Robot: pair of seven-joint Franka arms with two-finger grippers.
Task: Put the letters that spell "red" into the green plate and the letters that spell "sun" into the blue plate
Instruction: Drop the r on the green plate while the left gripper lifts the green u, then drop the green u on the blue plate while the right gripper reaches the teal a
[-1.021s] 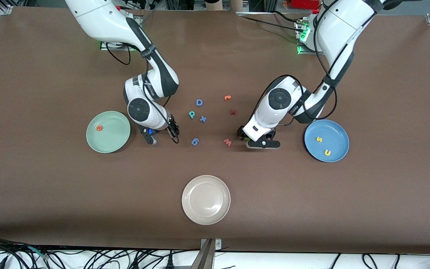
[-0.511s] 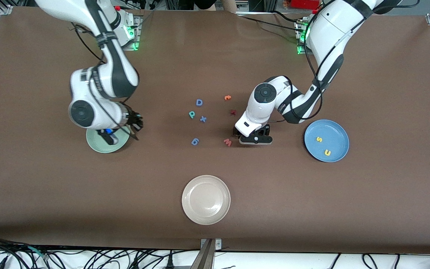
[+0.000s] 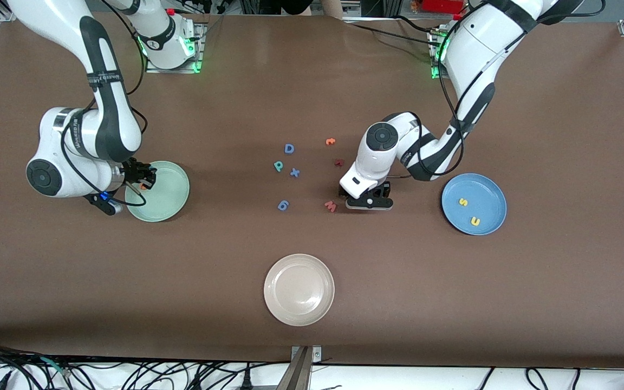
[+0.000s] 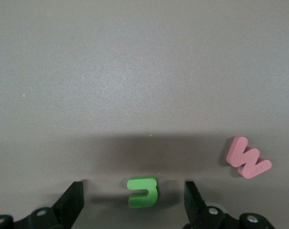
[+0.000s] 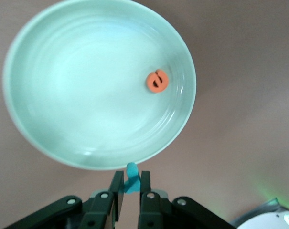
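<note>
My right gripper (image 5: 130, 179) is shut on a small teal letter (image 5: 131, 174), held over the rim of the pale green plate (image 3: 174, 189) (image 5: 63, 95). An orange "e" (image 5: 157, 80) lies in that plate. My left gripper (image 4: 133, 191) is open and low over the table, with the green "n" (image 4: 143, 192) lying between its fingers, apart from both. The front view hides this letter under the left hand (image 3: 365, 199). The blue plate (image 3: 486, 190) holds a yellow "s" (image 3: 462, 202) and a yellow "u" (image 3: 475, 220). A teal "p"-like letter (image 3: 278, 166) lies mid-table.
A pink "w" (image 3: 330, 206) (image 4: 247, 157) lies right beside the left gripper. Mid-table lie a blue "D" (image 3: 289, 148), blue "x" (image 3: 294, 173), blue "6" (image 3: 283, 205), an orange letter (image 3: 330, 142) and a dark red one (image 3: 338, 162). An off-white plate (image 3: 299, 290) sits nearest the front camera.
The right arm has swung from the middle of the table to the green plate with the teal letter in its grip. The left gripper has shifted slightly toward the pink "w".
</note>
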